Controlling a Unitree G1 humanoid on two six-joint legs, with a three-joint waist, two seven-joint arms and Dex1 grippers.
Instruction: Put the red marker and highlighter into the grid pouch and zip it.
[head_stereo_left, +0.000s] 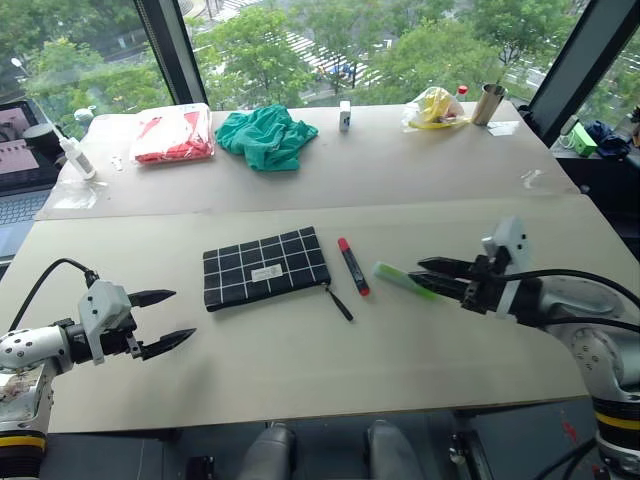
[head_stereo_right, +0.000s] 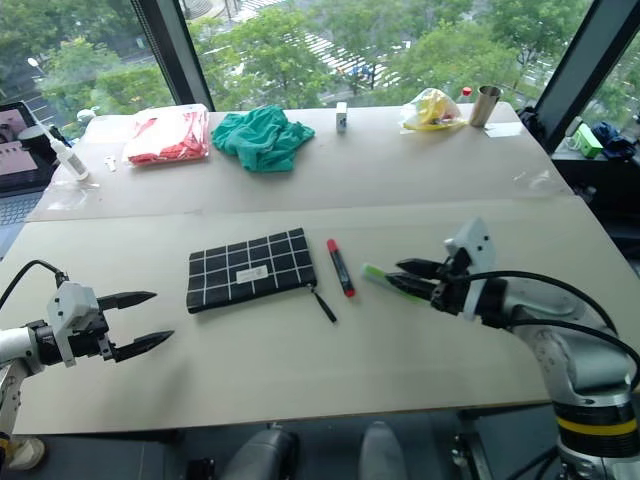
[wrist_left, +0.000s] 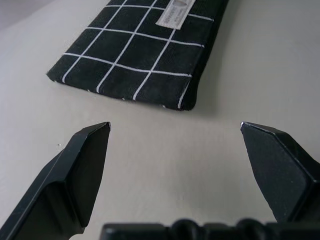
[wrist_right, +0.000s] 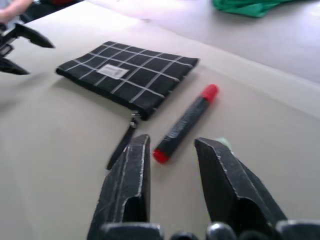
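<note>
Right fingers (head_stereo_left: 432, 275) narrowly parted at highlighter (head_stereo_left: 400, 279), left fingers (head_stereo_left: 165, 320) wide, empty, near grid pouch (head_stereo_left: 265, 266)

From my right wrist camera the highlighter (wrist_right: 224, 144) is almost all hidden behind the right gripper's finger (wrist_right: 227, 180), so I can't tell whether they touch. On my left wrist feed the grid pouch (wrist_left: 145, 55) runs off the picture's edge, its label's (wrist_left: 174, 12) print is too small to read, and the zipper end is cut off.
</note>
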